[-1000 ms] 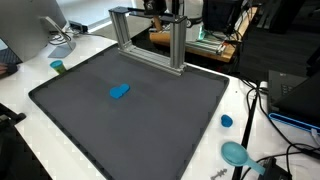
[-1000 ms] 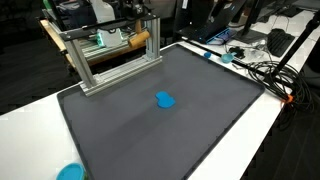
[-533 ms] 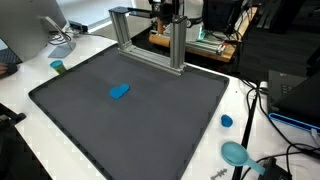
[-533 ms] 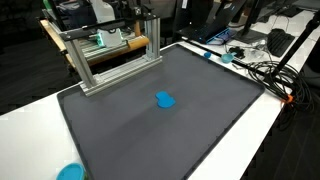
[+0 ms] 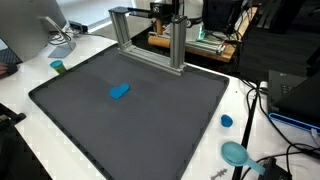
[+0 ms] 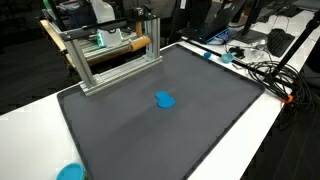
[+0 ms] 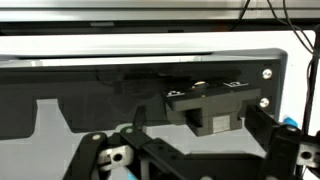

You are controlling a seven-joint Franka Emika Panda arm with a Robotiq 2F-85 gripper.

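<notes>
The aluminium frame (image 5: pixel 179 45) stands upright at the far edge of the dark mat (image 5: pixel 130 125) that covers most of the white table (image 5: pixel 20 90). It is the thing nearest the claw (image 5: pixel 165 12), which hangs by its top beam, close to one corner post. Whether the two touch cannot be told from either exterior view. Built from extruded bars joined at right angles, the frame looks stiff and fairly heavy for its bulk, with hard, smooth metal faces that would probably slip under a light pinch. The best hold is likely across the top beam or a post, where the flat sides are parallel, rather than at a corner joint. In the wrist view the claw (image 7: pixel 195 150) comes up from the bottom edge with its finger links spread wide to either side and nothing gripped between them, so it is apart and holds nothing. Ahead of it are a dark panel, a pale metal bar with screws (image 7: pixel 266 85) and a small dark box (image 7: pixel 212 112). Well apart from the claw, a small blue object (image 5: pixel 119 91) lies on the open mat, seen in both exterior views. A teal round dish (image 5: pixel 235 152) and a small blue cap (image 5: pixel 227 121) sit off the mat on the table.
</notes>
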